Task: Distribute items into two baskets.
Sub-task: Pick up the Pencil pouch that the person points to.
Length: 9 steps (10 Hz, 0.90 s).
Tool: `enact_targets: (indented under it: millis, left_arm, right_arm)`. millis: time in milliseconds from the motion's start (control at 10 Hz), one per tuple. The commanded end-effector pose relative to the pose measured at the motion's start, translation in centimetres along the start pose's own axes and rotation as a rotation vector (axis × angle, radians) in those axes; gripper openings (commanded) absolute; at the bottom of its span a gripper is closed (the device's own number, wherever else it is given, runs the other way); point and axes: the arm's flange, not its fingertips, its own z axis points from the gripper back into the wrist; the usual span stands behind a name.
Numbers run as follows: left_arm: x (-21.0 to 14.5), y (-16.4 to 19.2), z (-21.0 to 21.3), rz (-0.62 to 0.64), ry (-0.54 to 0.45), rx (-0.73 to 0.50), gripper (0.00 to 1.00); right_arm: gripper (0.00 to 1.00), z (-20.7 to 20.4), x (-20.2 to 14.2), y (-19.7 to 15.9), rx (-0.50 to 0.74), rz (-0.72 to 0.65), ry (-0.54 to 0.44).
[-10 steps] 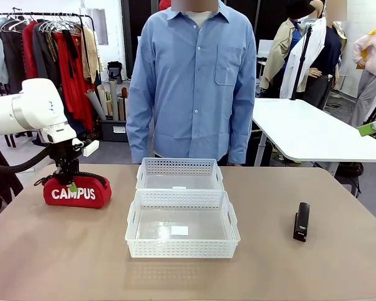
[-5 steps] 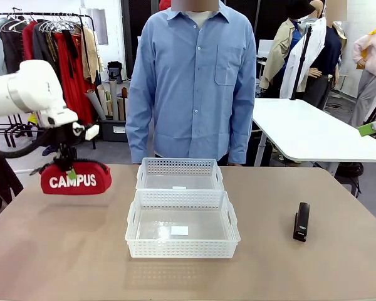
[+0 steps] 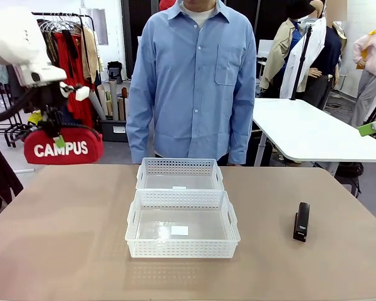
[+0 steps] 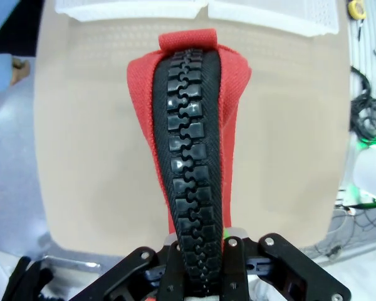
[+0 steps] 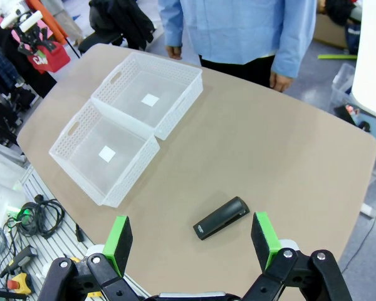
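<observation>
Pouch (image 3: 62,149) lifted clear of table (image 3: 62,238) — L gripper (image 3: 55,134) clenched on zip strap (image 4: 191,157); R gripper (image 5: 191,241) open, high to the right of stapler (image 5: 221,217).

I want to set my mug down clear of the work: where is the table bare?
Bare: the left side of the table, from its edge to the baskets; the gap between the baskets and the stapler; the front strip. Crowded: the middle, where the baskets stand.

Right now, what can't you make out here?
- Left fingers' pads: left wrist view, mostly behind the red zippered fabric pouch's black zip strap.
- Small black stapler: markings too small, front and right wrist views.
- White sticker in the wider white lattice plastic basket: print too small, front view.
</observation>
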Motion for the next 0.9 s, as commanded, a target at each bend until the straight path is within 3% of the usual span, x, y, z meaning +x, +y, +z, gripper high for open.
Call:
enact_targets:
  millis: [0,400,800]
  left_arm:
    - [-0.7,-2.5,2.4,0.037,0.028,0.029,0.00]
    - [-2.5,-5.0,3.9,0.048,0.013,0.044,0.00]
    - [-2.4,-4.5,4.4,0.044,0.002,0.042,0.00]
  right_arm:
    - [1.00,0.1,0.2,0.0,0.021,0.009,-0.021]
    - [1.00,0.1,0.2,0.0,0.021,0.009,-0.021]
    - [1.00,0.1,0.2,0.0,0.021,0.009,-0.021]
